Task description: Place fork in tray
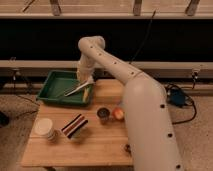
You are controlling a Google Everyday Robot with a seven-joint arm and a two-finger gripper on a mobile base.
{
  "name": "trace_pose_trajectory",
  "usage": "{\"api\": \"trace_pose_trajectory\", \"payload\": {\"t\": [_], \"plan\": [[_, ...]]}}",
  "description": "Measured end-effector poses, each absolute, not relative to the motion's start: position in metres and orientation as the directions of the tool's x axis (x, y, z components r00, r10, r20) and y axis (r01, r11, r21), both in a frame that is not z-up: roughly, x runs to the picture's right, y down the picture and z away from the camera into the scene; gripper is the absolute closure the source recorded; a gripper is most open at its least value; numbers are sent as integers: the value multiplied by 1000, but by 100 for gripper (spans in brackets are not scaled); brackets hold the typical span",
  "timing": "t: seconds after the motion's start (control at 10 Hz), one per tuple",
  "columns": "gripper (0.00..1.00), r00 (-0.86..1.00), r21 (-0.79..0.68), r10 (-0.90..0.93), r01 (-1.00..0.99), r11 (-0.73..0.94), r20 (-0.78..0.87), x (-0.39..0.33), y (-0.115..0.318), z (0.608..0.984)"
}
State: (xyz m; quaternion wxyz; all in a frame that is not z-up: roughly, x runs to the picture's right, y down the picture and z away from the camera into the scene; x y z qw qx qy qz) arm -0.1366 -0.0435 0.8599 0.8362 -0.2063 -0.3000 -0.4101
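Above the tray (56,82), near its right rim, hangs the tool (85,80).

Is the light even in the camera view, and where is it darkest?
Camera view: uneven, warm light on the wooden table and green tray; a black band lies behind the arm. The gripper hangs over the tray's right side, where the utensils blur together.

Tray (56,86) sits at table's (100,145) back-left corner; gripper (85,80) over tray's right side. Right of tray: nothing but arm. In front of tray: striped packet (74,125), white cup (44,129) to its left, dark cup (103,114) to its right.
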Motion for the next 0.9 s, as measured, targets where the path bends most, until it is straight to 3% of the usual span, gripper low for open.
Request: {"api": "trace_pose_trajectory", "payload": {"t": [0.9], "plan": [[59,484,-99,-562,809,579,671,-136,-44,860]]}}
